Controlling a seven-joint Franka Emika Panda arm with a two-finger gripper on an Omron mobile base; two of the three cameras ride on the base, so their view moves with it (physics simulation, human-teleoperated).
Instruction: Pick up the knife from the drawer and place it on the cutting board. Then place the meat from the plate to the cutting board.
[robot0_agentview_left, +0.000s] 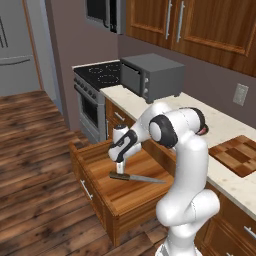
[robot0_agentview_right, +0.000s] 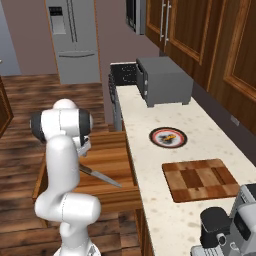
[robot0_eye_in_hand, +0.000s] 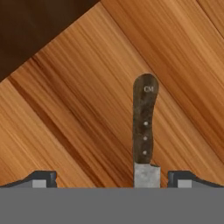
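Note:
The knife (robot0_agentview_left: 137, 178) lies flat on the wood-grain floor of the pulled-out drawer (robot0_agentview_left: 127, 197), its dark handle toward the stove and its grey blade toward the arm's base. My gripper (robot0_agentview_left: 120, 169) hangs open just above the handle end. In the hand view the handle (robot0_eye_in_hand: 145, 122) runs up between my two fingertips (robot0_eye_in_hand: 183, 179), nearer the right one, and touches neither. On the counter stands the checkered cutting board (robot0_agentview_right: 200, 180) with nothing on it. Beyond it the plate (robot0_agentview_right: 168, 137) carries the small orange-and-dark meat (robot0_agentview_right: 170, 136).
A grey toaster oven (robot0_agentview_left: 152, 75) stands on the counter beside the stove (robot0_agentview_left: 97, 77). A fridge (robot0_agentview_right: 72, 40) is at the far wall. A dark coffee machine (robot0_agentview_right: 232, 225) sits at the counter's near end, and wooden cabinets hang overhead.

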